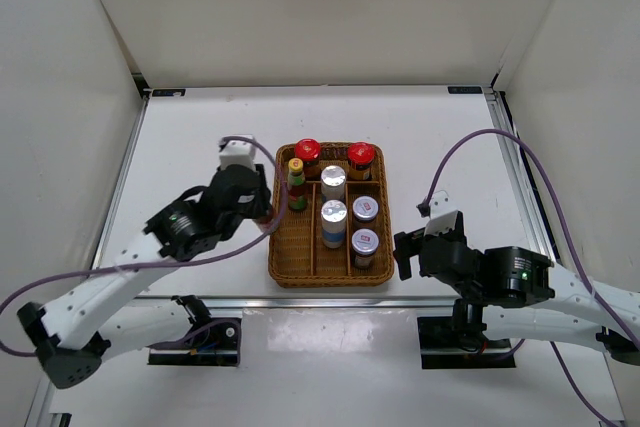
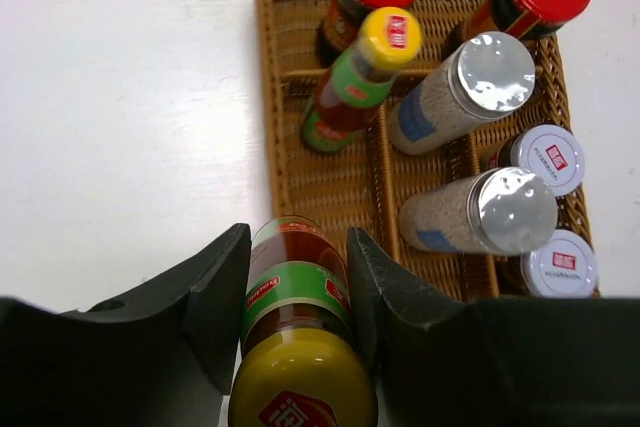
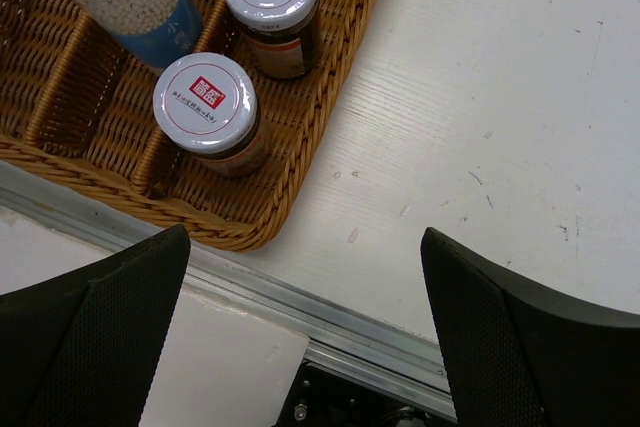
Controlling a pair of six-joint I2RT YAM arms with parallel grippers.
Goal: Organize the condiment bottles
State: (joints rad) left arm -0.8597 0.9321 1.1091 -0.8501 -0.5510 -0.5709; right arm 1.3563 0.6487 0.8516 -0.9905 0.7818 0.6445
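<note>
1. The left jaws are clamped on a slim yellow-capped bottle (image 2: 295,332), gripping its labelled body just below the cap. It sits at the left wall of the tray (image 1: 275,259); whether its base is off the desk (image 1: 190,137) cannot be told. The right jaws stand wide apart over the desk by the tray's near right corner, holding nothing.
2. Slip: the grip is on smooth glass and label, so a quick lift or swing could let the bottle slide or twist between the jaws.
3. Snag: carried in too low, its base could catch the wicker wall and shove or tip the tray, shaking the seven bottles inside.
4. Knock: the twin bottle (image 1: 296,184) stands at the far end of the left column. It is tall and narrow, so a brush from the jaws or the load could topple it onto the silver-capped bottle (image 1: 333,179) beside it.
5. Bad release: let go while tilted or above the column's floor, the bottle would likely fall over.
6. The arms are well apart, so a clash seems unlikely unless the right reaches for the jars (image 3: 205,107).
</note>
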